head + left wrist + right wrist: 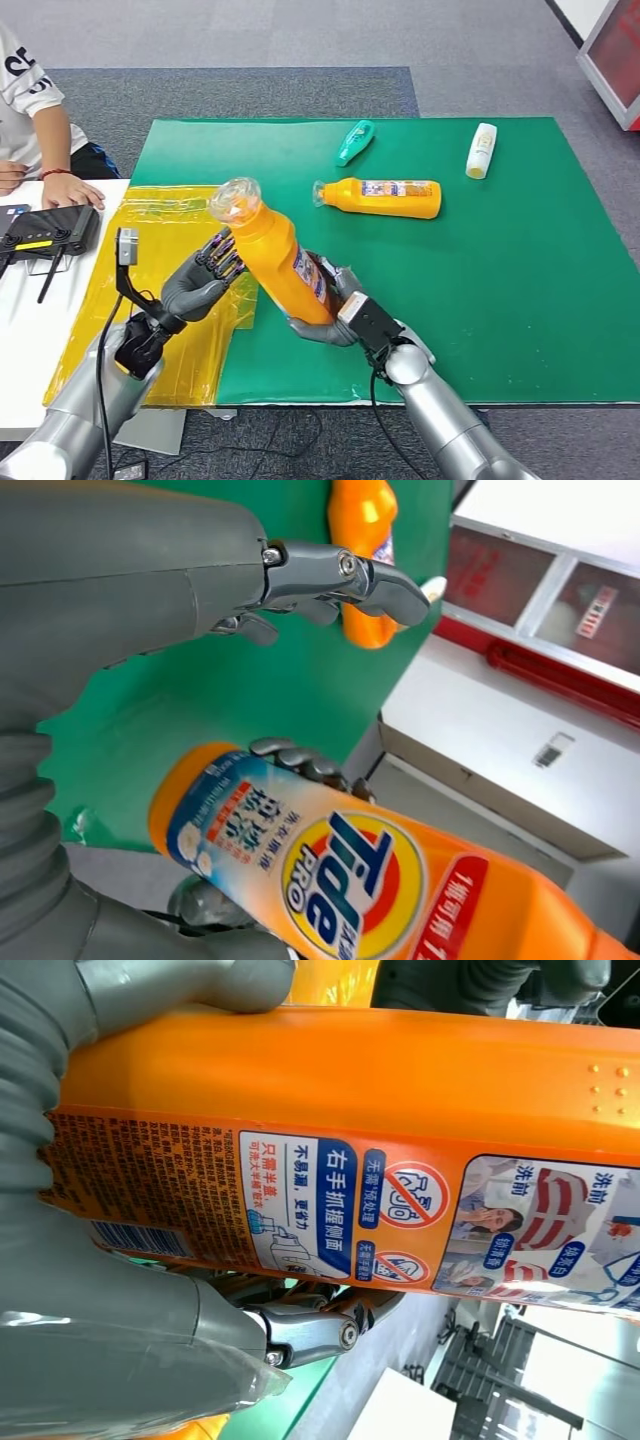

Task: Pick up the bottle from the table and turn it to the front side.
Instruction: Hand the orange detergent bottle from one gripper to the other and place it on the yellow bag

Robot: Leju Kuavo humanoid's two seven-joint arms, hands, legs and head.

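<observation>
Green mat (pixel 490 300): right hand (pixel 332 310) grips tilted bottle (pixel 275 255).

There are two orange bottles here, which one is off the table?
The orange Tide bottle nearer the robot: the right hand grips its base and holds it tilted in the air. The other orange bottle lies on its side on the green mat, untouched.

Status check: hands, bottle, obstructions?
Right hand grips orange bottle, lifted and tilted. Left hand open beside it. Nothing blocking.

Office-like test space: grey carpet tiles (pixel 226 40), white desk (pixel 23 330), router (pixel 49 232), seated person (pixel 38 120).
</observation>
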